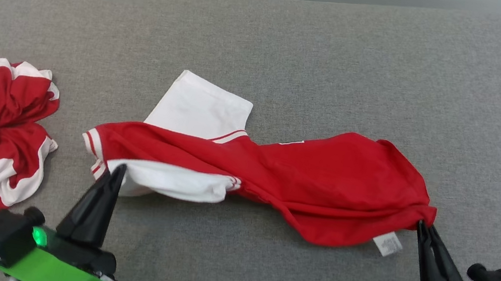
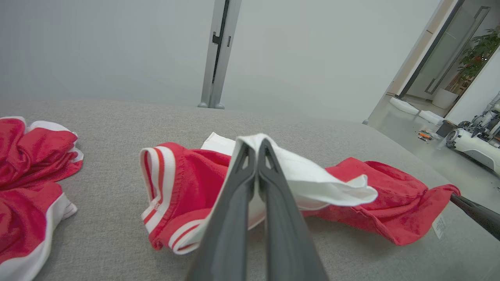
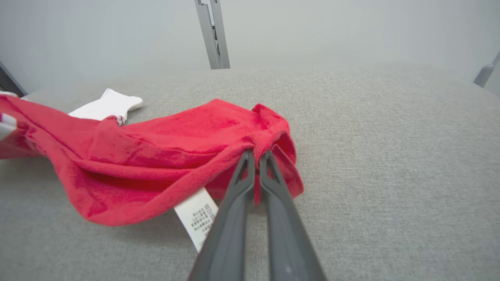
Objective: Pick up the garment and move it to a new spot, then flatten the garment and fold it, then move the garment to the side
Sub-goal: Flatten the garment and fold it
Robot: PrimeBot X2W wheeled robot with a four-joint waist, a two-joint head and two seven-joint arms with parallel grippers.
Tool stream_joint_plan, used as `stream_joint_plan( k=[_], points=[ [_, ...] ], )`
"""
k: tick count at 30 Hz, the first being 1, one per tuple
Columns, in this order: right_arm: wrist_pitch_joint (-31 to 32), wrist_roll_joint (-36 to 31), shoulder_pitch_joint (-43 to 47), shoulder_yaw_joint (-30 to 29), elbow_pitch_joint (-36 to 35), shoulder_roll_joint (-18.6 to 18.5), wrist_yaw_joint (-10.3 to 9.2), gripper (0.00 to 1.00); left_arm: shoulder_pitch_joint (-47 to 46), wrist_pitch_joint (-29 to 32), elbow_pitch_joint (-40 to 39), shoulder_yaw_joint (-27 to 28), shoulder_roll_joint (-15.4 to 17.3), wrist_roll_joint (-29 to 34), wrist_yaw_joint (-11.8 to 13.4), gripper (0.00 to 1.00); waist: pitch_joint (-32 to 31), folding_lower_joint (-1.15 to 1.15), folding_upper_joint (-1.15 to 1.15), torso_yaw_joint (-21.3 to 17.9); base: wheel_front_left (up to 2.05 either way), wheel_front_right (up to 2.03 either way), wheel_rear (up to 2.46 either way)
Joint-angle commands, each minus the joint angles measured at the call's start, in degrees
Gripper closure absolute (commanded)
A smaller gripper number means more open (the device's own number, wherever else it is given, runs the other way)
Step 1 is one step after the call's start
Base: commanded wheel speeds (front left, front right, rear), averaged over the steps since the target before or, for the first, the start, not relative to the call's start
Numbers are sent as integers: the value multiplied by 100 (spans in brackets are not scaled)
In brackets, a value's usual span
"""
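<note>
Mid-frame, we hold the garment (image 1: 324,182), left hand (image 1: 120,168) clamped on its white sleeve, right hand (image 1: 422,224) clamped on its red hem.

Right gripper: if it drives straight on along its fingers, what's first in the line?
The red jersey itself: the right gripper is shut on its bunched hem corner, so that fold is first. Beyond it, bare grey cushion seems to follow, though depth is hard to judge.
</note>
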Motion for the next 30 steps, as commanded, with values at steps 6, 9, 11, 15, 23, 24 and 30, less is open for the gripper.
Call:
stream_joint_plan(
  k=[6,9,11,15,23,24,30],
  points=[
    [-2,1234,-957,194,-580,-383,3,100,-1134,683,-1124,139,661,-718,-97,100,83,0,0,-113,0,0,0],
    [-2,1685,-1637,150,-678,-628,3,100,-1924,1088,-1352,152,953,-1041,-105,100,258,0,0,-143,0,0,0],
    [-2,1922,-2295,132,-614,-835,3,100,-2647,1395,-1405,186,1228,-1257,-112,100,487,0,0,-188,0,0,0],
    [263,2380,-3694,151,-159,-998,3,100,-4110,1841,-981,183,1754,-1638,-115,100,927,0,0,-267,0,0,0],
    [1163,2172,-6787,42,1586,-1036,3,100,-7424,2075,606,-573,1858,-2125,-111,100,1810,0,0,-317,0,0,0],
    [1129,2068,-7087,53,1796,-1020,3,100,-7770,1988,870,-678,1838,-2099,-111,100,1889,0,0,-323,0,0,0],
    [368,1223,-8772,123,3051,-785,2,100,-9861,652,2662,-1136,1481,-1583,-111,100,2358,0,0,-548,0,0,0]
  ],
)
